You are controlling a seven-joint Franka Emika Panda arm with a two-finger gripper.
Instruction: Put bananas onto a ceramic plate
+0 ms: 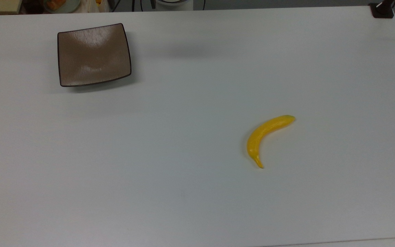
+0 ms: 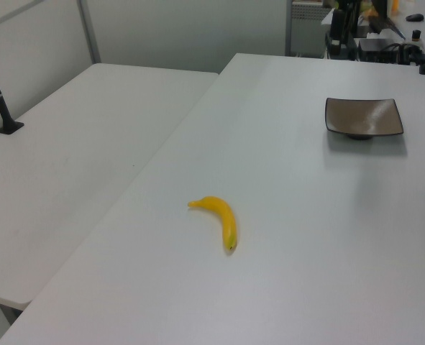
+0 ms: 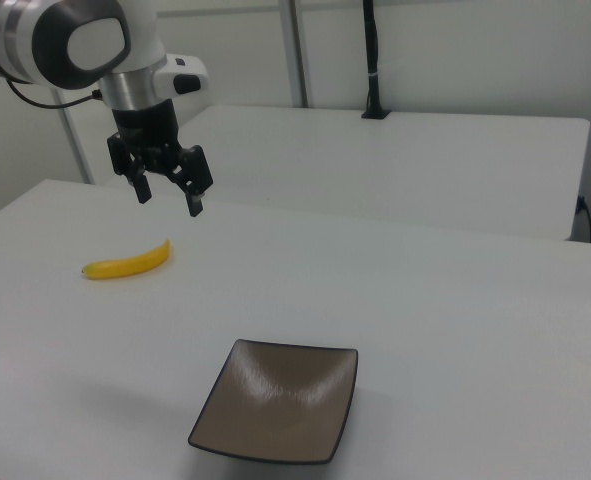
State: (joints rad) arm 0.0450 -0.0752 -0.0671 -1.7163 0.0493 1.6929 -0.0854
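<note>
A bright yellow banana [image 1: 255, 139] lies flat on the white table, right of centre in the top view. It lies a little below centre in the left view [image 2: 223, 215] and at the left in the right view [image 3: 127, 264]. The square taupe-brown ceramic plate [image 1: 94, 55] sits empty at the top view's upper left, well apart from the banana; it also shows in the left view [image 2: 364, 116] and right view [image 3: 277, 400]. My gripper [image 3: 168, 200] hangs open in the air above the table, higher than the banana and a little to the right view's right, holding nothing.
A second white table [image 2: 68, 165] adjoins along the left view's left. A black clamped post [image 3: 372, 60] stands on it, with another at the top view's upper right corner [image 1: 382, 10]. Cables and equipment [image 2: 370, 36] crowd the far end beyond the plate.
</note>
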